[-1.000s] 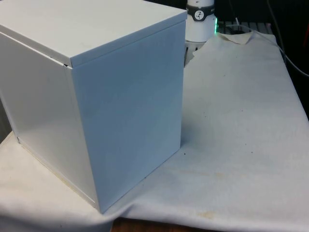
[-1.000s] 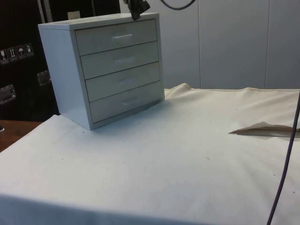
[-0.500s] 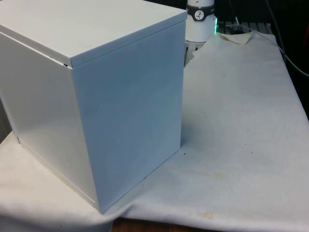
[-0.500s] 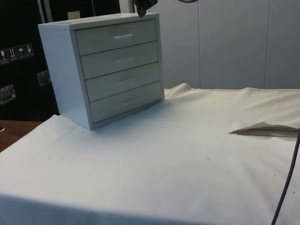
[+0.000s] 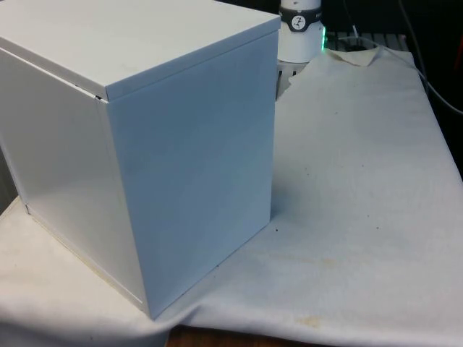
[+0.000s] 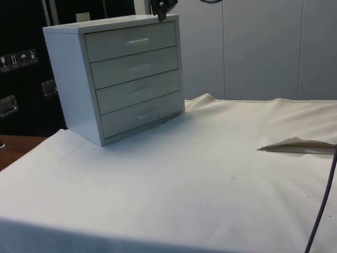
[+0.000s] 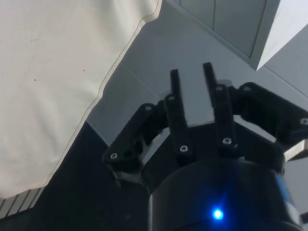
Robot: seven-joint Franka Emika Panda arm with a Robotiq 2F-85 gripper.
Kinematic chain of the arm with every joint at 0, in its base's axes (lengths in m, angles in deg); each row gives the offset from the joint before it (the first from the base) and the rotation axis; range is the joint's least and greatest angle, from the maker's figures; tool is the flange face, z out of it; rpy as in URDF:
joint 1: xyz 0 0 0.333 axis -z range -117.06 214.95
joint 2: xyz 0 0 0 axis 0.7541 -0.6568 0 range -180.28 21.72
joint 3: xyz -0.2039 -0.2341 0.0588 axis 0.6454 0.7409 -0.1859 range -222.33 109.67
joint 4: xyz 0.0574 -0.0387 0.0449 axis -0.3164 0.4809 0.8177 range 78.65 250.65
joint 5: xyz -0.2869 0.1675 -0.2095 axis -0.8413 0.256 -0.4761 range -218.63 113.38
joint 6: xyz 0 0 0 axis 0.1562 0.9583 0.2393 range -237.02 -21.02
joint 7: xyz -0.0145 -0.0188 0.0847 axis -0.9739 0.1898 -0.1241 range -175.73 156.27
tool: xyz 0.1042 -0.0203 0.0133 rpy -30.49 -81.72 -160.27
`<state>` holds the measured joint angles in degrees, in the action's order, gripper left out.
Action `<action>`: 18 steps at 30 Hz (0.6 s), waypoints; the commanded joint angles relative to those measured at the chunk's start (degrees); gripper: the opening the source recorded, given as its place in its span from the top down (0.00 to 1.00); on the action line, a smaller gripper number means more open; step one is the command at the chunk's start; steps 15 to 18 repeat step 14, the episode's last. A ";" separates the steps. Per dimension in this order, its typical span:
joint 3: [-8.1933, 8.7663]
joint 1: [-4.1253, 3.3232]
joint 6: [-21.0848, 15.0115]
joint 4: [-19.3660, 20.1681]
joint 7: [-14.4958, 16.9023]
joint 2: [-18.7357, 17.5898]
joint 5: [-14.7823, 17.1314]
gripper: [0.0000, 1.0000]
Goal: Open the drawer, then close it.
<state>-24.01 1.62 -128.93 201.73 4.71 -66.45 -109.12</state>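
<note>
Gripper (image 6: 161, 9) is shifted slightly rightward above the chest of drawers (image 6: 124, 74); fingers held slightly apart, its upper part cut off.

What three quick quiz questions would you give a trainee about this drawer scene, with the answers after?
1. True or false: all four drawers of the chest are shut.
2. Where is the claw? A) above the chest's top edge, B) at the lowest drawer front, C) inside a drawer.
3. Fill in: the claw holds ____.

Key: 1 true; 2 A; 3 nothing, and its jaws stand a little apart.
</note>
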 commanded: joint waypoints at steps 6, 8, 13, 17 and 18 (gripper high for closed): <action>-0.06 0.00 0.06 0.00 0.00 0.06 0.00 0.45; 0.00 0.00 0.00 0.00 0.00 0.00 0.00 0.35; -0.06 0.00 0.06 0.00 0.00 0.06 0.00 0.09; -0.06 0.00 0.06 0.00 0.00 0.06 0.00 0.04; -0.06 0.00 0.06 0.00 0.00 0.06 0.00 0.04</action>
